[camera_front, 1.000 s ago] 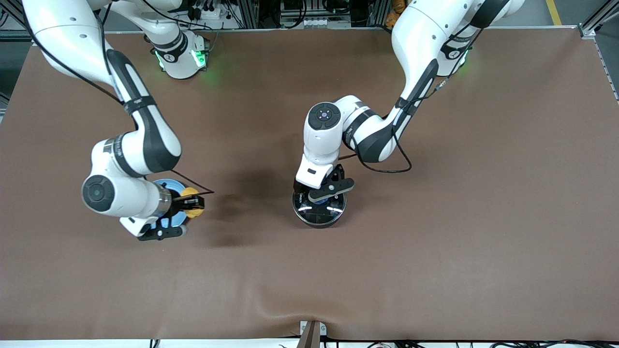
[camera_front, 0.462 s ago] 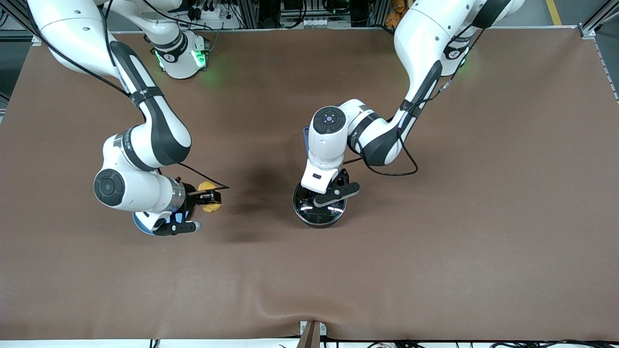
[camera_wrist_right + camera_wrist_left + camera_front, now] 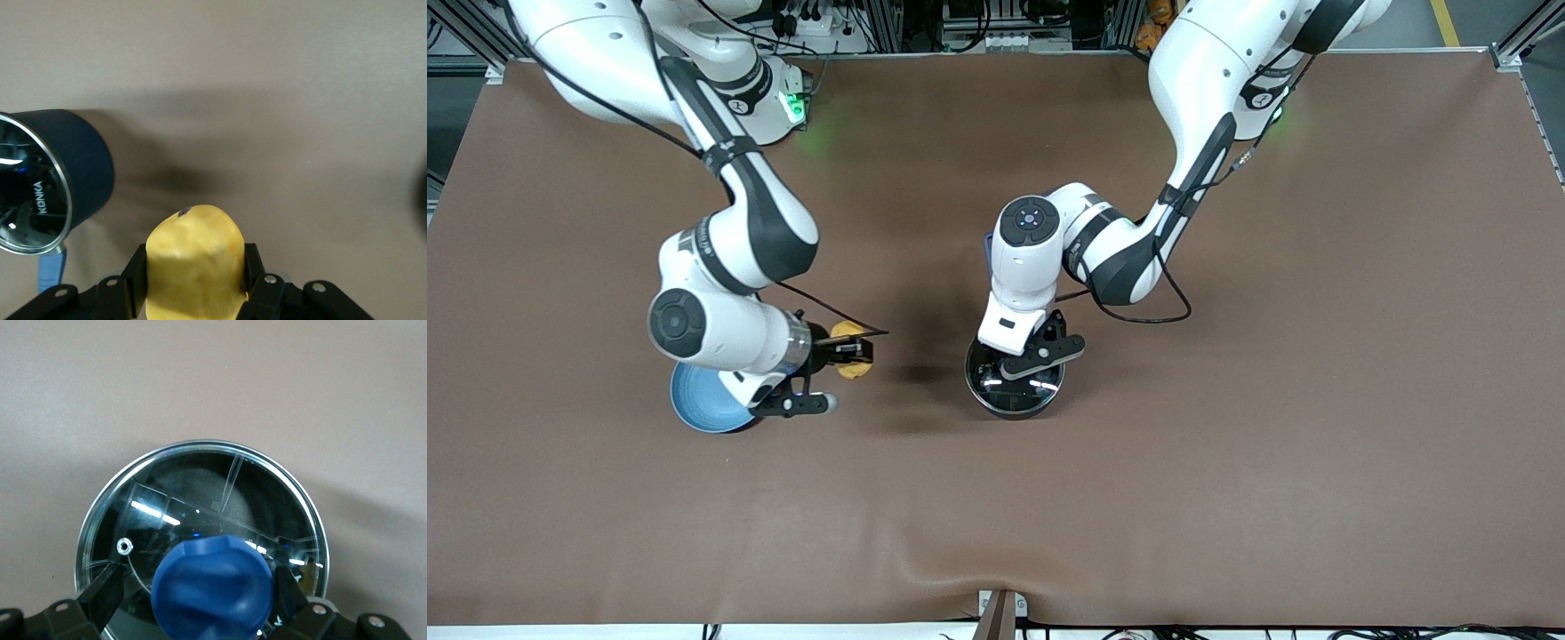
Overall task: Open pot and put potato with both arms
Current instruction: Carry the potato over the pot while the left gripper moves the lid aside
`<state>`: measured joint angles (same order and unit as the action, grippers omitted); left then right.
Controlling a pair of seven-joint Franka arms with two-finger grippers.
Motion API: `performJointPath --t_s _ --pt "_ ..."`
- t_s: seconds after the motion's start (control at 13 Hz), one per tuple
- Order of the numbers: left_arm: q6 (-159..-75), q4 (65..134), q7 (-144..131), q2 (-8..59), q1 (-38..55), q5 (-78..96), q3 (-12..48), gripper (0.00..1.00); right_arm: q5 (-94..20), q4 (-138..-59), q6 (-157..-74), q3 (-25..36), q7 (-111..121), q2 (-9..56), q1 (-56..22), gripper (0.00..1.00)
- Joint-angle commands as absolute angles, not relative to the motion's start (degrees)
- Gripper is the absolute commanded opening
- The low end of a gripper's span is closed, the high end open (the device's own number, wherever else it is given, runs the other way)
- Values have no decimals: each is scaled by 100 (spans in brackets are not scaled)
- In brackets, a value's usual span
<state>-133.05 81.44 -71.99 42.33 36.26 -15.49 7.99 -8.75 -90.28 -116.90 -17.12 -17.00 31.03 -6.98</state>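
The black pot (image 3: pixel 1014 397) stands mid-table with its glass lid (image 3: pixel 200 487) on it. A sliver of its blue handle (image 3: pixel 989 253) shows beside the left arm's wrist. My left gripper (image 3: pixel 1021 356) is right over the lid, its fingers (image 3: pixel 100 600) on either side of the blue knob (image 3: pixel 212 587), open with a gap on one side. My right gripper (image 3: pixel 852 353) is shut on the yellow potato (image 3: pixel 856 370) and holds it over bare table between the plate and the pot. The right wrist view shows the potato (image 3: pixel 193 260) in my right gripper (image 3: pixel 195 273), with the pot (image 3: pixel 77 160) off to one side.
A light-blue plate (image 3: pixel 694 404) lies toward the right arm's end of the table, partly under the right arm's wrist. The brown table top (image 3: pixel 1227 444) has a small metal bracket at the edge nearest the front camera.
My right gripper has carried the potato off the plate and toward the pot. My left gripper has stayed over the lid, shifting only slightly.
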Motion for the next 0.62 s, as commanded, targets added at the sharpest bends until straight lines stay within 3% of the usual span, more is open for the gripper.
performJointPath --t_s 0.0,0.08,0.15,0.23,0.54 --pt "-13351 8007 -7365 4324 3683 -1714 756 55 -1019 -9088 -11838 -1679 -1985 2988 -939 0" --pt "-13351 8016 -7409 4324 3691 -1714 756 33 -1028 -9088 -11926 -1679 -2186 2997 -1001 0" --pt "-13351 8016 -7435 4324 3691 -1723 756 22 -1028 -9097 -12040 -1679 -2319 2997 -1115 0" --pt "-13342 8016 -7453 4316 3691 -1714 756 16 -1028 -9105 -12163 -1679 -2451 3006 -1212 0" --pt "-13272 8024 -7453 3843 3543 -1661 765 10 -1028 -9141 -12445 -1679 -2768 3023 -1353 0"
